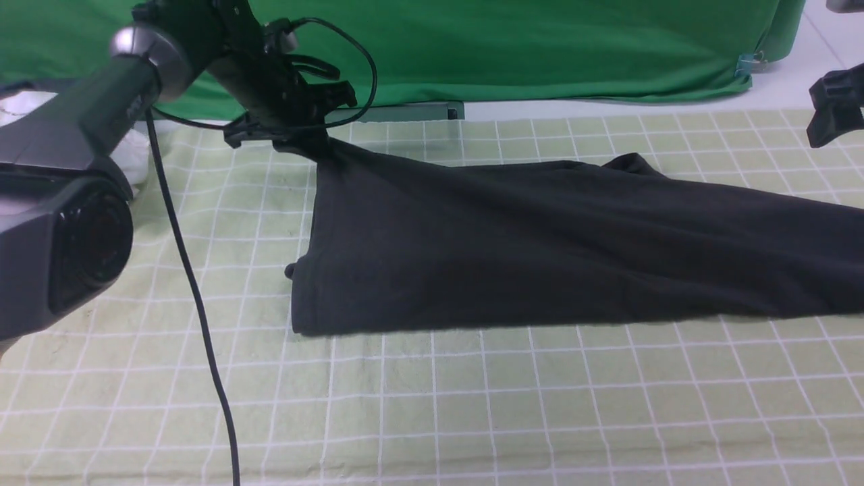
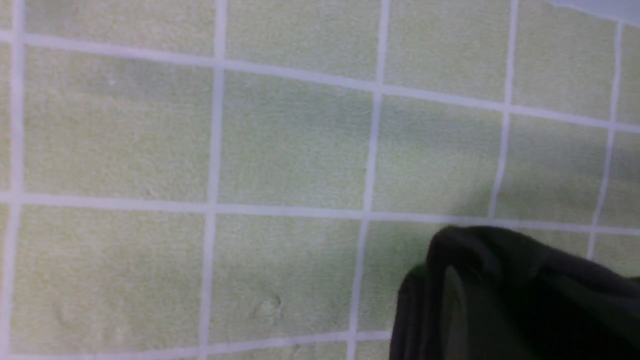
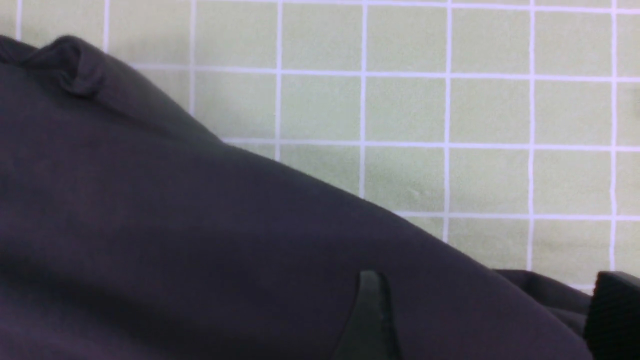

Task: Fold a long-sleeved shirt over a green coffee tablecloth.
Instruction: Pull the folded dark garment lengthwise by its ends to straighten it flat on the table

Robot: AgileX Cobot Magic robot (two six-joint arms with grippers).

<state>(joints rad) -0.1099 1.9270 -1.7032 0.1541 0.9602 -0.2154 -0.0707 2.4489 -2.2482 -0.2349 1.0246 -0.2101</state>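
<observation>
The black long-sleeved shirt [image 1: 540, 250] lies folded in a long band across the green coffee tablecloth [image 1: 472, 405], running off the right edge. Its far left corner rises in a peak to my left gripper [image 1: 297, 135], which is shut on it. In the left wrist view the black cloth [image 2: 525, 280] wraps over one finger [image 2: 452, 310] above the gridded cloth [image 2: 290, 150]; the other finger is hidden. My right gripper [image 1: 833, 108] hangs at the far right. In its wrist view it [image 3: 492, 320] stands open well above the shirt [image 3: 175, 225], with nothing between its fingers.
A plain deep-green fabric [image 1: 506, 47] hangs along the back. A white garment [image 1: 138, 158] lies at the far left behind the left arm. The left arm's black cable [image 1: 196, 297] droops across the tablecloth's front left.
</observation>
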